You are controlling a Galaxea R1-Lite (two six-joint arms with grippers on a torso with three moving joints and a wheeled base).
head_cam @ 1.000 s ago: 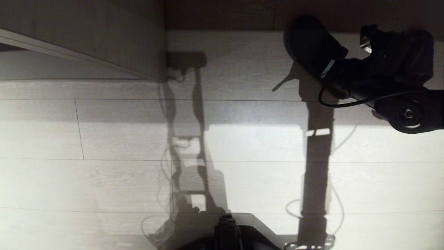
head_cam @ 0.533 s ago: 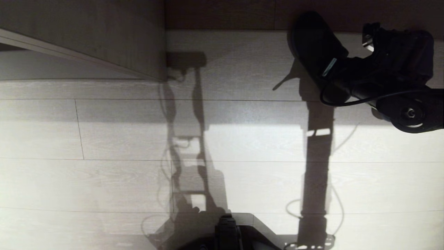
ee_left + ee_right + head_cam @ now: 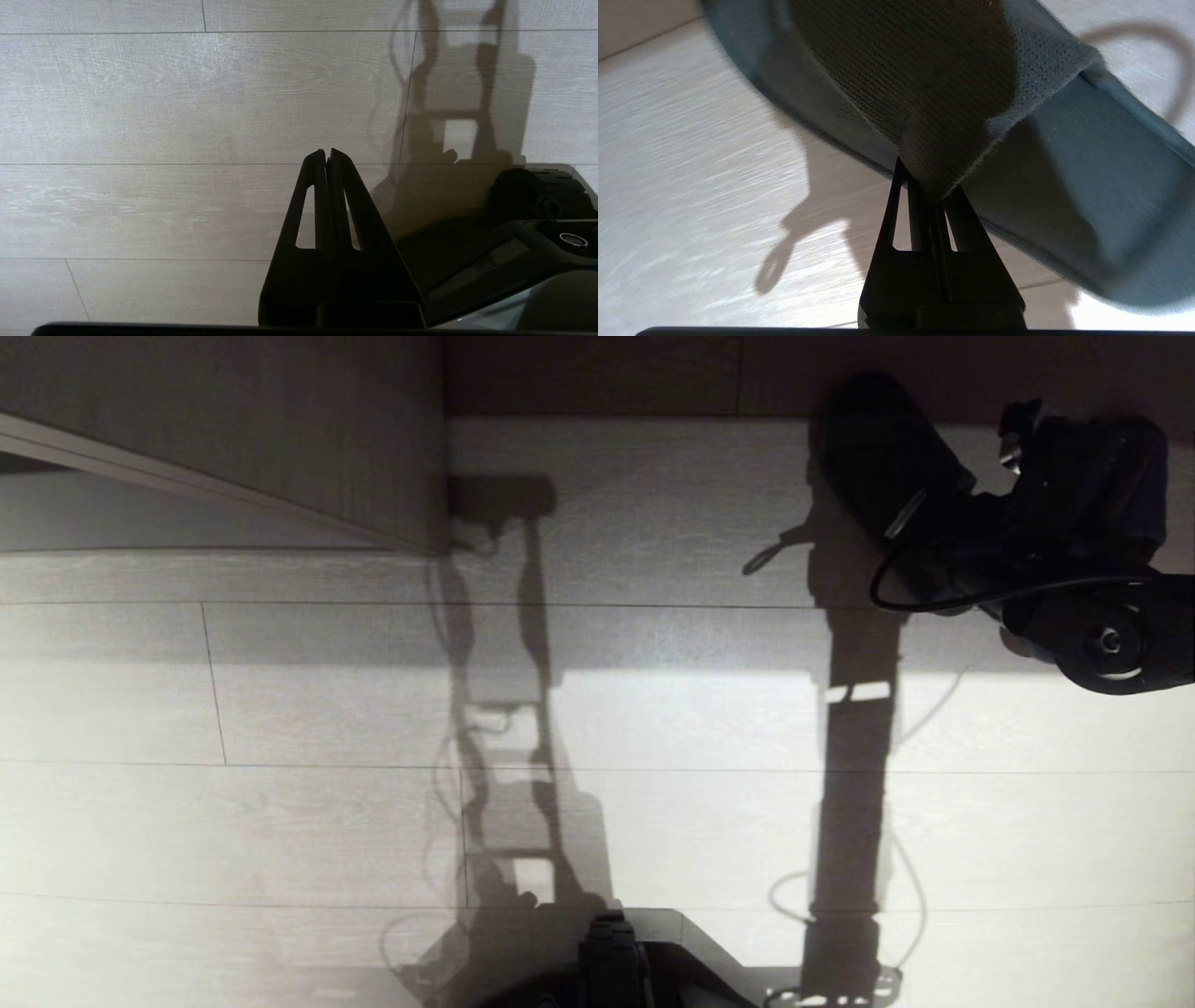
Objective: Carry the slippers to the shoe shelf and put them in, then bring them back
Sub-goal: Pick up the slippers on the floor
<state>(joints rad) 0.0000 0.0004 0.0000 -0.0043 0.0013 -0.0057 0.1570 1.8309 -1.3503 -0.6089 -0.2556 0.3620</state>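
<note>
Slipper of dark woven fabric, rounded toe, rests on the floor, its upper's edge pinched in the right end effector; left end effector closed, empty

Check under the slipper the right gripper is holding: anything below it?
Only pale plank floor and the slipper's shadow show around the slipper, which the right gripper pinches by its fabric edge. The floor directly beneath its sole is hidden.
</note>
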